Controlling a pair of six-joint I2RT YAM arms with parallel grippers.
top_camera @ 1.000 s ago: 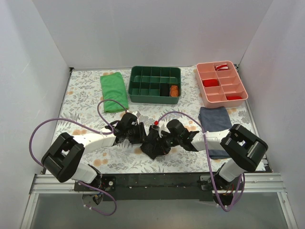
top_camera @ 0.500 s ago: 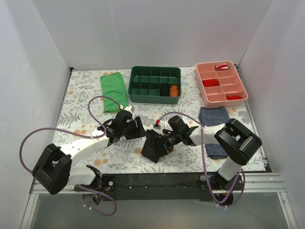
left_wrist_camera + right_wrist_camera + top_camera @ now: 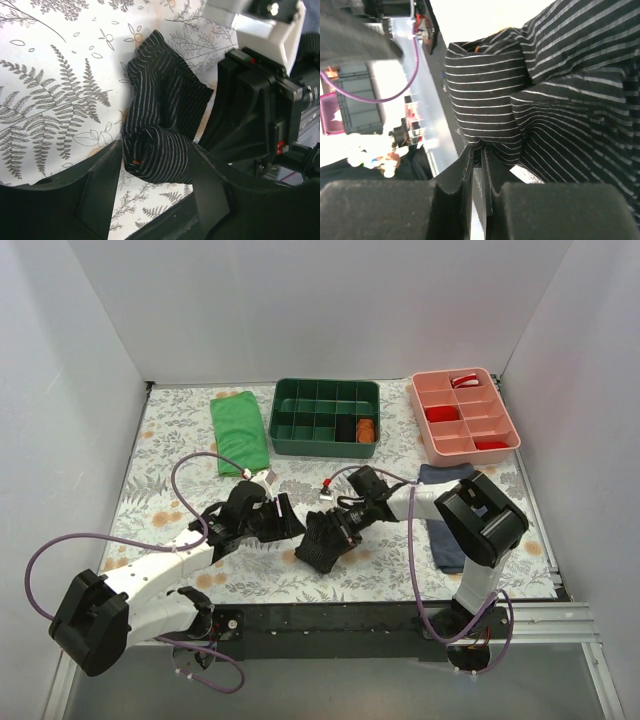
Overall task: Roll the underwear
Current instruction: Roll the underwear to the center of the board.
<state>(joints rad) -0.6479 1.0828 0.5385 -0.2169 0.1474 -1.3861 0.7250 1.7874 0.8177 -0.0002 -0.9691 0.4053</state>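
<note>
since half a second ago the left arm has swung lower toward 7 o'clock and the right arm has folded in tighter, while the underwear has barely shifted, sitting just 6 o'clock of the table centre. it's soft black fabric with thin pale pinstripes, bunched into a lumpy wad with one end curled into a fat roll. left gripper is spread wide at the wad's 9 o'clock side, and the roll sits between its fingers in the wrist view; can't tell if they're squeezing it. right gripper comes in from 3 o'clock, clamped tight on a fold of the striped cloth. the table cover is a pale leafy print. green cloth lies folded flat at 11, a navy garment at 3
</note>
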